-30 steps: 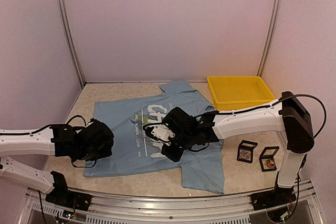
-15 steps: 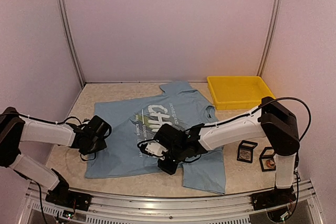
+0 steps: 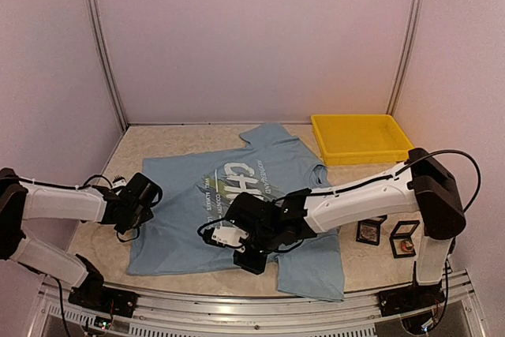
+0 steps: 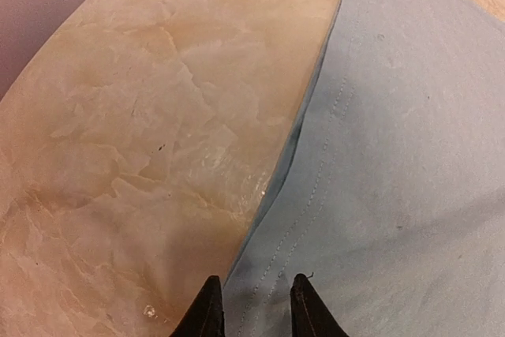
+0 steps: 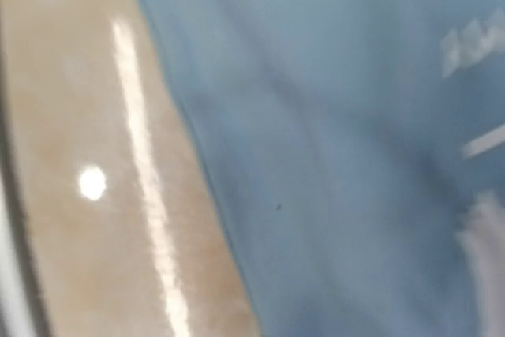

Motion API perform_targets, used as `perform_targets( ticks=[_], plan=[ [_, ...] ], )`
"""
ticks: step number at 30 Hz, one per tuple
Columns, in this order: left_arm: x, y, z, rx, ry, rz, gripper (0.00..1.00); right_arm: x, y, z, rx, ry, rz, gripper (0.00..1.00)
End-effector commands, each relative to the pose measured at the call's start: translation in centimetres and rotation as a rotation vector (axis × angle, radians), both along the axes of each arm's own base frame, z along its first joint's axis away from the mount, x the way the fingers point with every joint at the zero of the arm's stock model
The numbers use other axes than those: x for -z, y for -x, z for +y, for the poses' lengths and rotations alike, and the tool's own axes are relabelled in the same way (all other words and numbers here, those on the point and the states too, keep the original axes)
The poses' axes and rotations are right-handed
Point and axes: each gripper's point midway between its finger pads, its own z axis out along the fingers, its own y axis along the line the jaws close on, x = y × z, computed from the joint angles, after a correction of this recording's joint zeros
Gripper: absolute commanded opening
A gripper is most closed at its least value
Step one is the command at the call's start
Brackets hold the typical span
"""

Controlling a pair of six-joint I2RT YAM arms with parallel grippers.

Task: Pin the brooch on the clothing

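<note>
The light blue T-shirt (image 3: 181, 226) with white lettering lies flat on the table. My left gripper (image 3: 140, 199) is low at the shirt's left edge. In the left wrist view its black fingertips (image 4: 209, 309) stand slightly apart, and the stitched hem of the shirt (image 4: 394, 155) lies flat between them; the gripper (image 4: 256, 309) is open. My right gripper (image 3: 229, 238) hovers over the shirt's near part. The blurred right wrist view shows only shirt (image 5: 331, 155) and table, no fingers. Two small black cases (image 3: 371, 229) (image 3: 404, 238) stand right of the shirt, each holding a small round piece.
A yellow bin (image 3: 359, 141) stands at the back right, just beyond the shirt's right sleeve. The beige marbled tabletop (image 4: 142, 132) shows left of the shirt. Metal rails run along the near edge, and walls close in the sides and back.
The left arm came down and settled at the shirt's left edge. The right gripper slid left and nearer across the shirt. The shirt shifted slightly toward the near edge.
</note>
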Motion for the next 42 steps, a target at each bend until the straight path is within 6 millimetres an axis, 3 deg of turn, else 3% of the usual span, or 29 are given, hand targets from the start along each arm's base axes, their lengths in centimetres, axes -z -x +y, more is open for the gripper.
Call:
perform_targets(
  ticks=[1, 3, 6, 8, 11, 16, 19, 22, 31, 37, 42],
  plan=[
    [-3.0, -1.1, 0.0, 0.039, -0.001, -0.096, 0.27, -6.7, -2.4, -0.1, 0.059, -0.135, -0.072, 0.02],
    [-4.8, -2.4, -1.1, 0.1, 0.012, -0.154, 0.29, -7.1, -5.7, -2.0, 0.212, -0.129, -0.082, 0.02],
    [-6.3, -4.7, -1.6, 0.139, 0.001, -0.195, 0.28, -6.1, -12.4, -7.3, 0.513, -0.057, -0.133, 0.02],
    [-5.4, -6.3, -1.7, 0.151, -0.038, -0.134, 0.26, -5.2, -15.4, -10.8, 0.674, -0.008, -0.141, 0.01],
    [-4.1, -8.9, -2.7, 0.184, -0.098, -0.069, 0.25, -3.2, -17.3, -14.5, 0.804, 0.036, -0.115, 0.0],
    [-1.2, -13.4, -3.1, 0.2, -0.101, 0.016, 0.22, -0.2, -18.3, -18.7, 0.903, 0.128, -0.111, 0.0],
    [0.8, -14.9, -2.1, 0.172, -0.135, 0.082, 0.22, 0.6, -18.1, -19.6, 0.923, 0.147, -0.105, 0.0],
    [2.9, -15.0, -1.5, 0.154, -0.15, 0.142, 0.22, 1.8, -17.4, -20.0, 0.919, 0.161, -0.081, 0.0],
    [2.4, -14.2, 0.9, 0.082, -0.138, 0.143, 0.22, 2.9, -17.2, -18.4, 0.865, 0.119, -0.038, 0.01],
    [2.2, -13.8, 2.9, 0.004, -0.134, 0.132, 0.22, -0.1, -18.3, -16.8, 0.825, 0.058, -0.061, 0.05],
    [1.6, -14.5, 2.7, 0.016, -0.121, 0.102, 0.23, -3.6, -18.4, -18.5, 0.9, 0.062, -0.109, 0.1]
  ],
)
